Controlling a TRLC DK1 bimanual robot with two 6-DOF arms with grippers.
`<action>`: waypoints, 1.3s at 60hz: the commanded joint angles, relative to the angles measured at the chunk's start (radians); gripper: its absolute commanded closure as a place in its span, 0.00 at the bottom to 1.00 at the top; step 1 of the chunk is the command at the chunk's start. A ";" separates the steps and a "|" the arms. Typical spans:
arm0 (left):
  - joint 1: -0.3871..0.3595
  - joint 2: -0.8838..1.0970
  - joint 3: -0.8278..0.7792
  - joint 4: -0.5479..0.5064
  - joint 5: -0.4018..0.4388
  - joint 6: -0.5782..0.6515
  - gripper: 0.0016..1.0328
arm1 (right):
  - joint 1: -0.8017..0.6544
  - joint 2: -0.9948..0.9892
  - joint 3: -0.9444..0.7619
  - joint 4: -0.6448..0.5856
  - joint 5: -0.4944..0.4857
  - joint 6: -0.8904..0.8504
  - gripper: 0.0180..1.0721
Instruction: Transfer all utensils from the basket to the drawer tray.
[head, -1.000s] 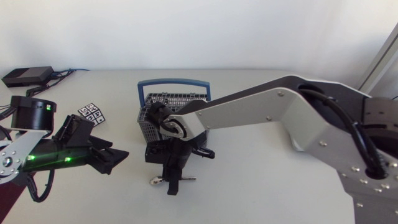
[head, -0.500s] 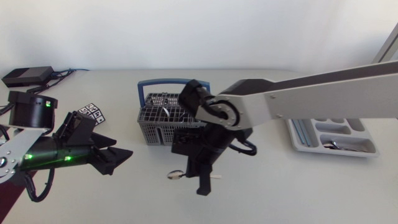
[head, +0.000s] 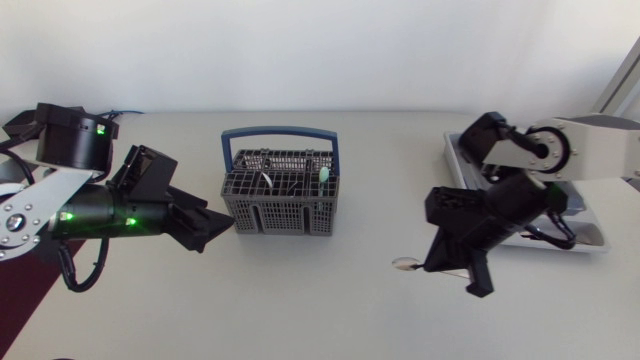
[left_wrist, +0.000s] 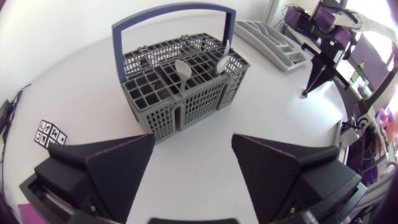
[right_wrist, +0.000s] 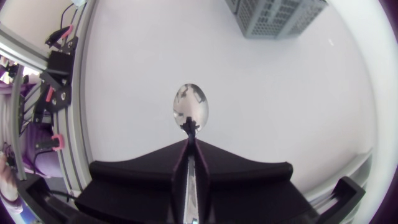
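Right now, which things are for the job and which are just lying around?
For the job: basket, utensils inside it, spoon in right tool, drawer tray.
Just lying about: card of black squares.

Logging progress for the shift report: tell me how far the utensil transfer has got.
Done: cannot tell what lies in the drawer tray. In hand: the right gripper is shut on a spoon, above the table just short of the tray. To do: at least two utensils stand in the basket; the left gripper is open beside it.
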 joint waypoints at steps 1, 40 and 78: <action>-0.018 0.037 0.059 0.014 -0.019 -0.027 0.17 | -0.107 -0.017 -0.022 -0.033 -0.007 -0.148 0.91; -0.109 0.115 0.154 0.018 -0.131 -0.070 0.17 | -0.770 0.350 0.336 -0.058 -0.003 -0.666 0.91; -0.107 0.127 0.188 0.022 -0.157 -0.073 0.16 | -0.803 0.583 0.438 0.237 0.111 -0.692 0.73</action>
